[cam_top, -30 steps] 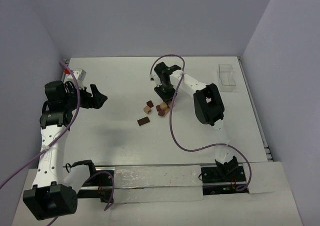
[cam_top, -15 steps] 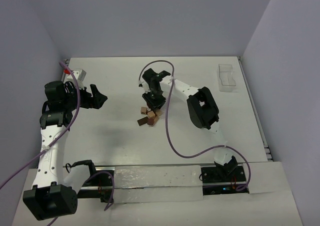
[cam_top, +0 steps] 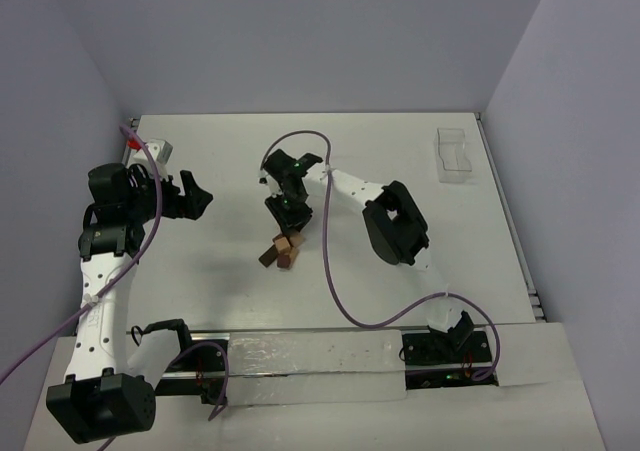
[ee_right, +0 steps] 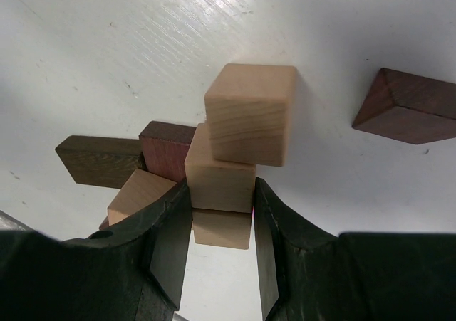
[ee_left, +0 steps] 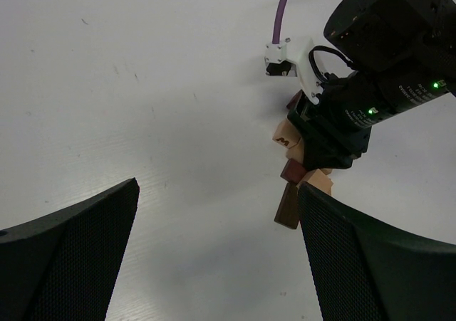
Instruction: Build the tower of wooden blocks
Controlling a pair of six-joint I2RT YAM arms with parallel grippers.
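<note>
Pinching a tan cube (ee_right: 219, 171) between its fingers, the right gripper (ee_right: 221, 193) sits over the blocks (cam_top: 279, 251) clustered on the table (cam_top: 450, 261), left of centre. A second cube (ee_right: 251, 113) touches the held one, and brown blocks (ee_right: 165, 150) lie just beside. The left gripper (cam_top: 198, 195) hangs spread wide, well apart.

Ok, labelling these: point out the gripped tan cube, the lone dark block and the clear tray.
gripped tan cube (ee_right: 221, 182), right wrist view, visible face
lone dark block (ee_right: 417, 111), right wrist view, top face
clear tray (cam_top: 441, 153), top view, rim
</note>
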